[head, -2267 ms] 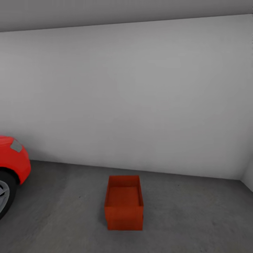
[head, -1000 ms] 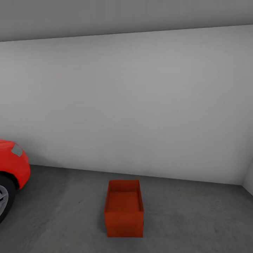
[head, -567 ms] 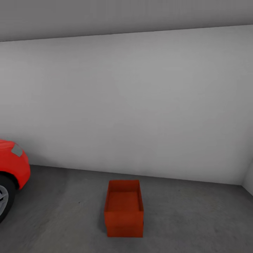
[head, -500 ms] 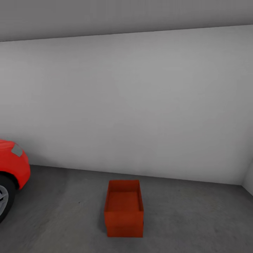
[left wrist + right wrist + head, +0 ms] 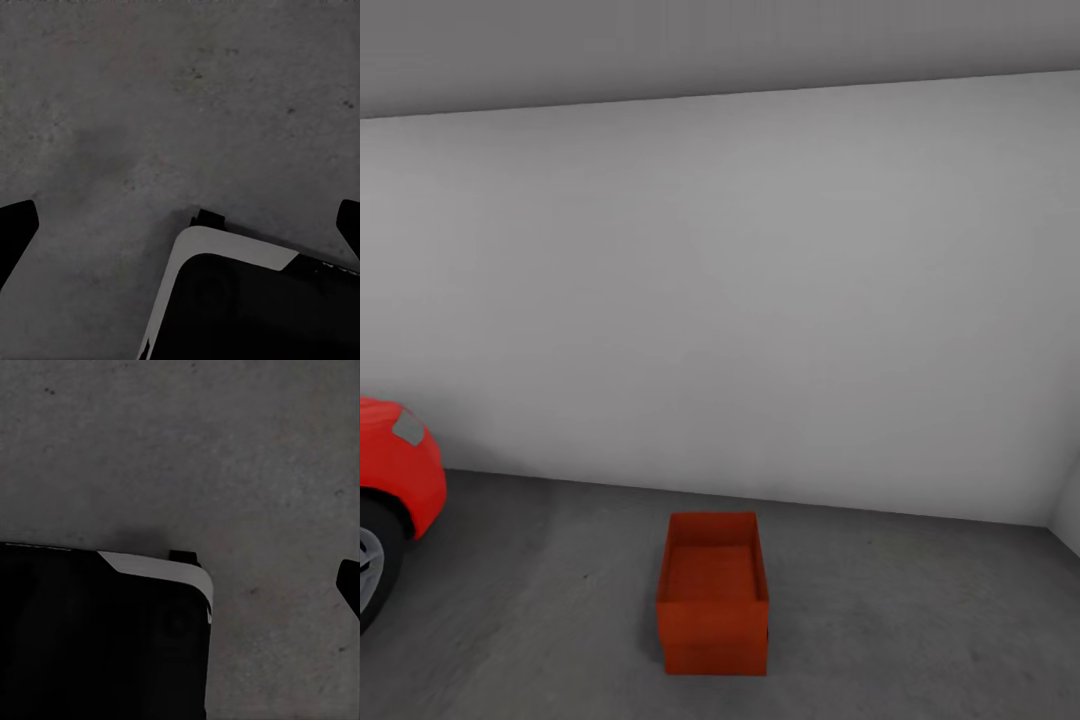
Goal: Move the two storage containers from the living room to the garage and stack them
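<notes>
An orange-red storage container (image 5: 712, 592) stands open-topped on the dark grey concrete floor (image 5: 920, 620) of the garage, a little short of the white back wall. A faint seam crosses its front wall near the bottom; I cannot tell whether it is one bin or two stacked. My left gripper (image 5: 180, 229) hangs open over bare concrete, a black fingertip (image 5: 15, 232) at each side of the left wrist view. My right gripper (image 5: 180, 585) also points down at concrete, with one fingertip (image 5: 349, 585) far out at the edge, the other lost against my dark base.
The front of a red car (image 5: 395, 480) with its wheel sits at the far left. The plain white-grey wall (image 5: 740, 300) closes the back, with a corner at the right. My own black, white-edged base (image 5: 247, 300) lies below both grippers.
Since the earliest frame the whole view has shifted slightly, so the camera moved; container and car sit a little lower in the picture. Over the last second nothing has visibly changed.
</notes>
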Robot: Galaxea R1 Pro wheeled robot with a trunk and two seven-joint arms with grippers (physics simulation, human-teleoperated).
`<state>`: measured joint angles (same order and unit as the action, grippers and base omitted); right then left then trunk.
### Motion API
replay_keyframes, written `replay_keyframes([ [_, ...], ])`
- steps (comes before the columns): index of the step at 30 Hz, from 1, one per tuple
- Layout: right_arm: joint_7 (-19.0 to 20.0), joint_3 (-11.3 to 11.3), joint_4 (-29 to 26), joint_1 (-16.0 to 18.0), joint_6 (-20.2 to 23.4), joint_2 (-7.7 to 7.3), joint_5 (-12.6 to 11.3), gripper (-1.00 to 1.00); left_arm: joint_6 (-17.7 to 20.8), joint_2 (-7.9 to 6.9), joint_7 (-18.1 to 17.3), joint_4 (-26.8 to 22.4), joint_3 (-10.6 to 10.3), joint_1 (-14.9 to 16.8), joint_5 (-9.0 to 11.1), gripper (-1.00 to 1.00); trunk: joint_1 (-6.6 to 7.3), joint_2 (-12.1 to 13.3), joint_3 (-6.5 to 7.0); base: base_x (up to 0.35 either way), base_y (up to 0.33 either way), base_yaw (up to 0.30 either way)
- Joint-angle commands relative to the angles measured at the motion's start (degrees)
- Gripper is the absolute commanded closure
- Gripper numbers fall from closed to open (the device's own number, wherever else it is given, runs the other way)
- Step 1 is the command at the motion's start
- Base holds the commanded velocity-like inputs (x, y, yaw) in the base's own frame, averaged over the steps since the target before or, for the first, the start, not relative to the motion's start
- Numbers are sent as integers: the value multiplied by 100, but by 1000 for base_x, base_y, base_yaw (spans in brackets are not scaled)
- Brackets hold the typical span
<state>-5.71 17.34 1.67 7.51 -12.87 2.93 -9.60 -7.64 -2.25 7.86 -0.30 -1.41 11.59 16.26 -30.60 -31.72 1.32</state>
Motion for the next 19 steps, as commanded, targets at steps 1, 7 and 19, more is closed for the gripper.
replay_keyframes([
  [1,-9,44,18,5,-40,-3,-62,-100,-17,-1,8,4,-17,1,26,-100,-2,-3,-1,0,0,0],
  [7,-9,66,18,5,-40,7,-17,-100,-19,-1,9,4,-17,1,31,-100,-2,-3,-1,0,0,0],
  [19,-9,68,17,5,-47,6,-15,-100,-18,-3,9,4,-17,1,35,-100,-2,-3,-1,0,0,0],
])
